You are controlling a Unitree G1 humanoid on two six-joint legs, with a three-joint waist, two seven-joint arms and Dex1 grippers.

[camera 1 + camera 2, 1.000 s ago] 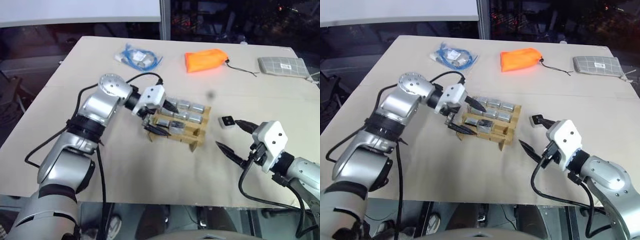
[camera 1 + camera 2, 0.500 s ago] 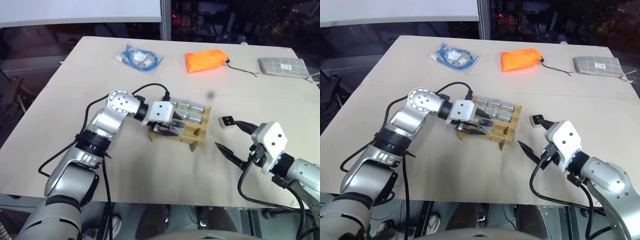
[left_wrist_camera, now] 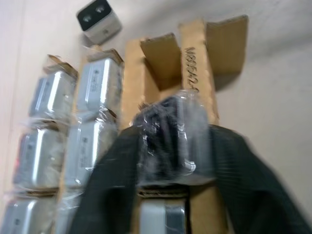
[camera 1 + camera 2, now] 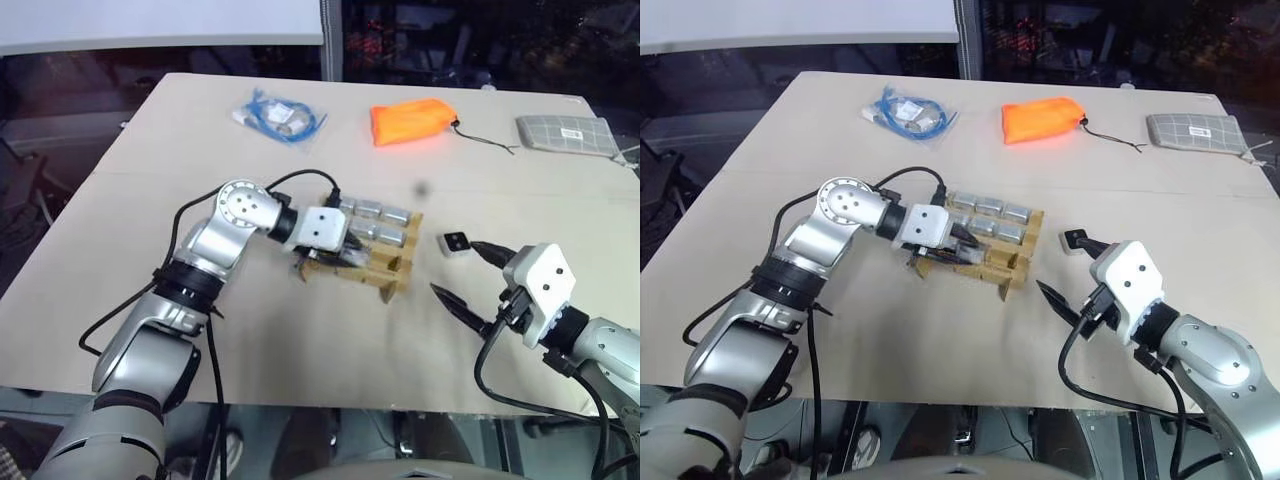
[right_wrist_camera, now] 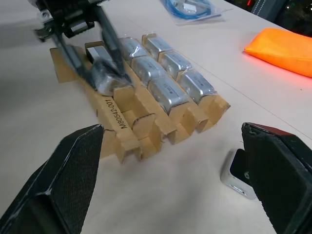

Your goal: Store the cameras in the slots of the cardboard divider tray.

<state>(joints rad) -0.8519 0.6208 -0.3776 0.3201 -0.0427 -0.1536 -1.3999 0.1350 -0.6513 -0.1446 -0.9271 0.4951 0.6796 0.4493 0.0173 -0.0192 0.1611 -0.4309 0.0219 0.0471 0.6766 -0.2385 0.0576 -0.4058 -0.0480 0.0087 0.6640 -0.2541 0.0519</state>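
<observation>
The wide pale beige table (image 4: 300,330) carries everything, unchanged in layout from a second ago. On its middle sits the tan cardboard divider tray (image 4: 385,270), a grid of interlocking strips; its two far rows are filled with six plastic-wrapped silver-grey boxy cameras (image 4: 385,212), the near row has one wrapped camera lying at its left end, and the two slots at its right end stand open.

The left gripper (image 4: 335,253), a second ago spread wide beside the tray's left end, has since swung in over the near row and clenched; its two black fingers (image 3: 112,195) now pinch a dark, plastic-wrapped camera (image 3: 170,139) right above the near row's strips. The right gripper (image 4: 468,272) hangs over the table to the right of the tray in the same place as before, its fingers spread wide and holding nothing.

Just beyond that gripper's far fingertip lies a loose small white-bodied camera with a black face (image 4: 455,242), apart from the tray.

Along the far side lie an orange fabric pouch (image 4: 410,120), a flat grey quilted pouch (image 4: 565,133) and a clear bag of blue cable (image 4: 278,112), none of them moved.
</observation>
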